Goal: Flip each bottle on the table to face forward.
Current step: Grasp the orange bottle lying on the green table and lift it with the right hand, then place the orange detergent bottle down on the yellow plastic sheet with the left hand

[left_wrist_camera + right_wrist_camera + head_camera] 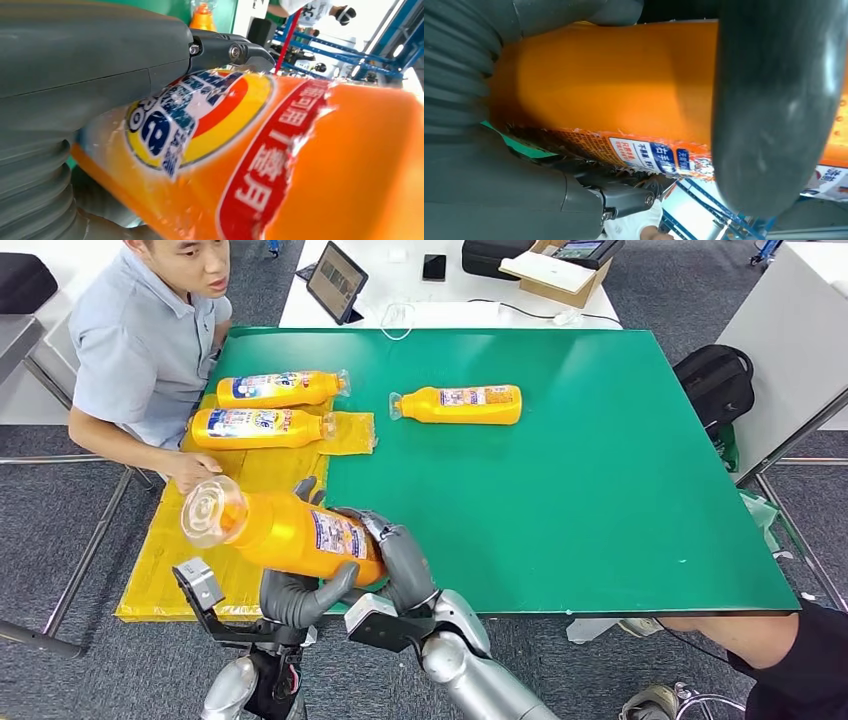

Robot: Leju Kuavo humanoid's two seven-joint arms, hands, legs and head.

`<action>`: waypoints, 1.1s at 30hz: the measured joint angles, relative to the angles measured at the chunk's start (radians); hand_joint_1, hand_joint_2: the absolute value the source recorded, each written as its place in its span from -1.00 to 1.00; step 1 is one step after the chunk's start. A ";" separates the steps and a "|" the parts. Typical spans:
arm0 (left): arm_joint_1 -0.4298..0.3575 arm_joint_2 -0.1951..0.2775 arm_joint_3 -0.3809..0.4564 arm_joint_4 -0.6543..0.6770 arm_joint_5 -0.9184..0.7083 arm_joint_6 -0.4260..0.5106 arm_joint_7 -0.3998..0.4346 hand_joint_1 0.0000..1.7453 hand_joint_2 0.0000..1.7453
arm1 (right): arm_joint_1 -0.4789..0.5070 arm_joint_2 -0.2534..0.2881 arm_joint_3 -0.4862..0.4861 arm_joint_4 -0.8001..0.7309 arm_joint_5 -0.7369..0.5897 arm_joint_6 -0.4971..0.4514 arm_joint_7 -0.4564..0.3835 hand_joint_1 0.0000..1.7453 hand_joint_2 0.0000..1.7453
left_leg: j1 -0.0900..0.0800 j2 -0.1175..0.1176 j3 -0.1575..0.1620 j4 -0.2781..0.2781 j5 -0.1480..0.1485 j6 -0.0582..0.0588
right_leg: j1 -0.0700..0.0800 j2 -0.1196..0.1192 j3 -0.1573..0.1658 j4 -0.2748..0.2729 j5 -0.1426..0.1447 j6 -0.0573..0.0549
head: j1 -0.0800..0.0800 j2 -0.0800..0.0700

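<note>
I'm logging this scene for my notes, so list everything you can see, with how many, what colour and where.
Held bottle: one, orange, clear cap toward the person, lifted at the table's near left corner.
Lying bottles: three, orange; two side by side at the far left, one alone near the far middle.
Table: one, green top.
Yellow sheet: one, under the left bottles, hanging past the table's left edge.
Tablet: one, dark, on the white table behind.
Phone: one, black, same table.
Cardboard box: one, brown, same table.
Backpack: one, black, on the floor to the right.
Person: one, light blue shirt, seated at the left.
Left hand: grey, grips the held bottle from beneath.
Right hand: grey, grips its base end.
</note>
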 joint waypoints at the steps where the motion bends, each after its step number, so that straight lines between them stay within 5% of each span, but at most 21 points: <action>1: 0.000 0.000 0.000 0.000 0.001 0.000 -0.001 -1.00 1.00 | -0.003 0.002 0.004 0.008 -0.002 -0.003 0.000 1.00 1.00 | 0.000 0.000 0.000 0.000 0.000 0.000 | 0.000 0.000 0.000 0.000 0.000 0.000 | 0.000 0.000; 8: 0.000 0.008 0.001 0.000 0.014 0.002 0.000 -0.96 1.00 | -0.021 0.006 0.031 0.041 -0.028 -0.005 -0.003 1.00 1.00 | 0.000 0.000 0.000 0.000 0.000 0.000 | 0.000 0.000 0.000 0.000 0.000 0.000 | 0.000 0.000; 9: 0.000 0.010 0.001 0.000 0.015 0.002 0.003 -0.53 1.00 | -0.023 0.007 0.035 0.046 -0.036 -0.006 -0.003 0.98 1.00 | 0.000 0.001 0.000 0.000 0.000 0.000 | 0.000 0.000 0.000 0.000 0.000 0.000 | 0.000 0.000; 11: -0.003 0.012 0.001 0.002 0.016 0.005 0.007 0.47 1.00 | -0.028 0.010 0.044 0.056 -0.051 -0.006 -0.003 -0.01 1.00 | 0.000 0.001 0.000 0.000 0.000 0.000 | 0.000 0.000 0.000 0.000 0.000 0.000 | 0.000 0.000; 12: -0.006 0.013 0.001 0.005 0.016 0.008 0.008 0.93 1.00 | -0.032 0.013 0.048 0.063 -0.058 -0.005 -0.003 -0.52 0.50 | 0.000 0.001 0.000 0.000 0.000 0.000 | 0.000 0.000 0.000 0.000 0.000 0.000 | 0.000 0.000; 13: -0.009 0.013 0.001 0.007 0.018 0.013 0.008 1.00 1.00 | -0.035 0.016 0.055 0.070 -0.061 -0.003 -0.002 -1.00 0.00 | 0.000 0.001 0.000 0.000 0.000 0.000 | 0.000 0.000 0.000 0.000 0.000 0.000 | 0.000 0.000; 15: -0.015 0.013 0.002 0.012 0.033 0.022 0.005 1.00 1.00 | -0.039 0.020 0.071 0.084 -0.068 0.000 -0.002 -1.00 -1.00 | 0.000 0.001 0.000 0.000 0.000 0.000 | 0.000 0.000 0.000 0.000 0.000 0.000 | 0.000 0.000; 24: -0.013 0.013 0.026 -0.021 0.221 -0.132 0.005 1.00 1.00 | 0.067 -0.065 0.157 -0.103 -0.177 -0.204 -0.005 -1.00 -1.00 | 0.000 0.000 -0.001 0.000 -0.001 0.000 | 0.000 0.000 -0.001 0.000 0.000 0.000 | 0.000 0.000; 33: 0.018 0.014 0.042 -0.075 0.227 -0.149 0.007 1.00 1.00 | 0.188 -0.150 0.109 -0.314 -0.167 -0.247 -0.005 -1.00 -1.00 | 0.000 0.000 -0.001 0.000 -0.001 0.000 | 0.000 0.000 -0.001 -0.001 0.000 0.000 | 0.000 0.000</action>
